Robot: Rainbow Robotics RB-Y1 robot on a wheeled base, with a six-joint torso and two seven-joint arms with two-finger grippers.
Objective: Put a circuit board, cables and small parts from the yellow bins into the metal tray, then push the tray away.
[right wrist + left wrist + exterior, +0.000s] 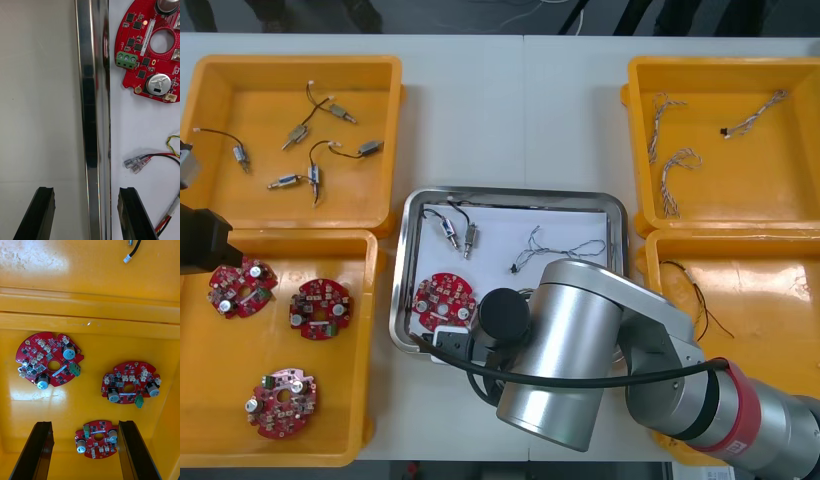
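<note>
No legible text, numbers or brands.

Right wrist view: red circuit board (140,56) in the metal tray (90,112) has a white label strip (149,37) with fine dark print, too small to read. The top of its silver can (158,83) has faint marks, unreadable.

Left wrist view: the circuit boards in the yellow bin (90,311) have similar white strips (60,371), also unreadable.

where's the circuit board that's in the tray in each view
front view: circuit board in the near-left corner of the metal tray, on white.
right wrist view: the circuit board ahead of the open right gripper, which straddles the tray rim.
left wrist view: left gripper over three other boards in a yellow bin.
shared landmark: the tray's shiny rim.
</note>
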